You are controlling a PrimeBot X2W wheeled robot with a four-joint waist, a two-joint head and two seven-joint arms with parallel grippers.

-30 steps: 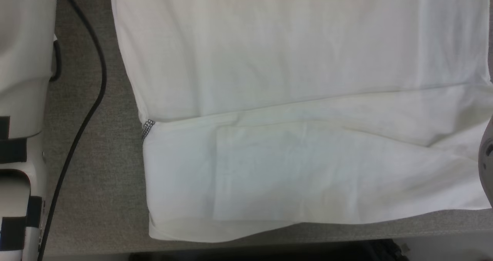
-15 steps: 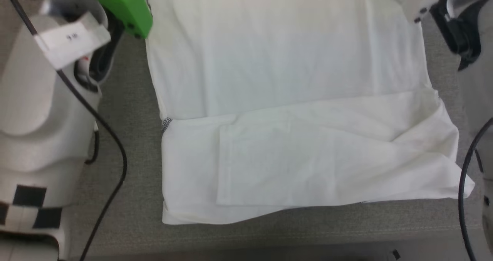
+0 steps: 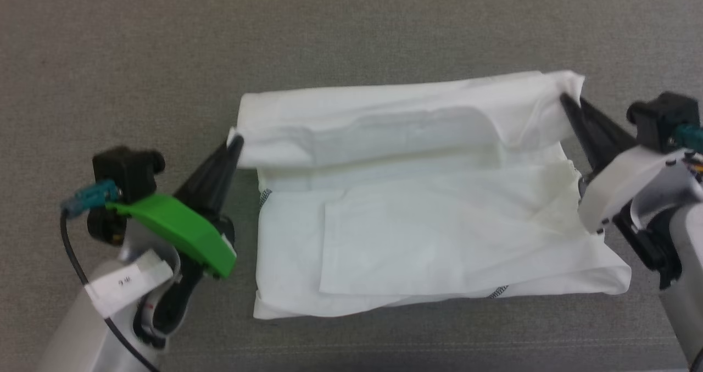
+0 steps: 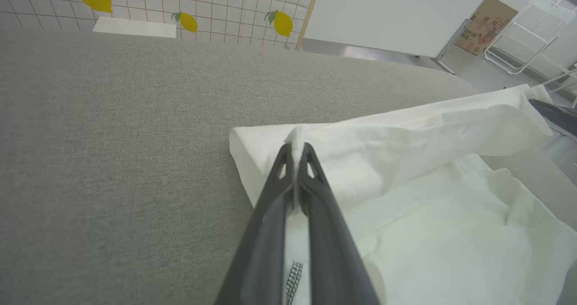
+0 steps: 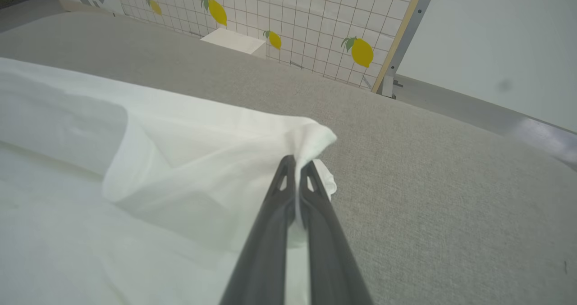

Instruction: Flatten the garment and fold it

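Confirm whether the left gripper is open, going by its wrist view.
No, the left gripper is shut, with a corner of the white garment pinched in it.

Pinches one corner of the shirt (image 3: 439, 234) in the left gripper (image 3: 235, 141), fingers (image 3: 211, 177) pressed together, slanting up and inward. Clamps the opposite corner in the right gripper (image 3: 565, 100) likewise. Holds left wrist (image 3: 165, 234) and right wrist (image 3: 631, 185) wide apart, tips seemingly raised a little.

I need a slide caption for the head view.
Left gripper and right gripper pinch the thin white T-shirt by two corners over grey fabric surface.
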